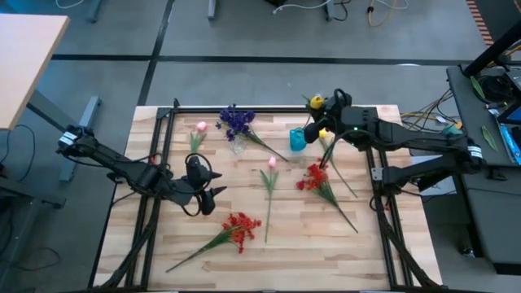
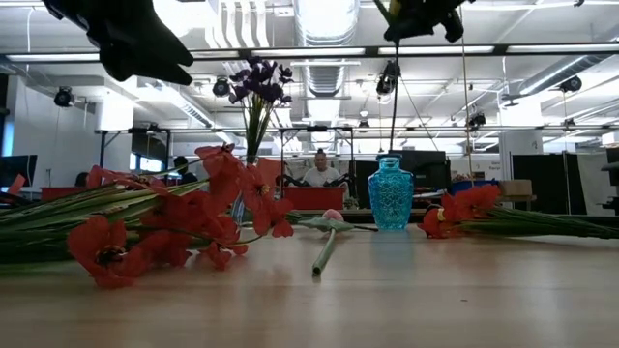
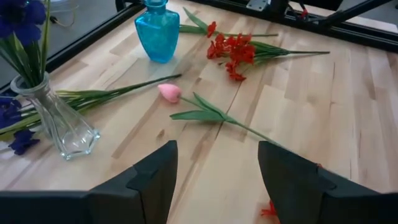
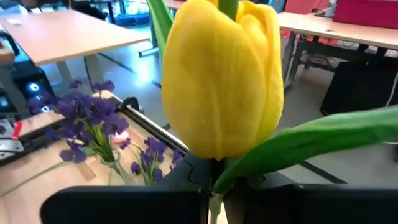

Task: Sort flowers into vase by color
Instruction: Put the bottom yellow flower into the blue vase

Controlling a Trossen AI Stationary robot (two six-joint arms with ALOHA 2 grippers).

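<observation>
- Spreading across the wooden table (image 1: 350, 252), the flowers lie loose: a red cluster (image 1: 241, 225) near the front, another red cluster (image 1: 313, 177) toward the right, a pink tulip (image 1: 272, 163) in the middle and a second pink tulip (image 1: 200, 127) farther back
- Standing near the back edge, the clear glass vase (image 3: 59, 124) already holds purple flowers (image 1: 236, 122), with more purple blooms lying at its foot; the blue vase (image 1: 298, 138) stands well apart to its right
- Hovering above the left middle of the table, the left gripper (image 3: 214, 180) has its fingers half open and empty, facing the middle pink tulip
- Raised above the blue vase, the right gripper (image 1: 330, 122) is clamped on the stem of a yellow tulip (image 4: 221, 78) just below the bud
- Judging by looks, these flowers are light, with thin bendy stems and soft heads that would crush; take hold on the bare stem, not far below the head, so the long tail swings less
</observation>
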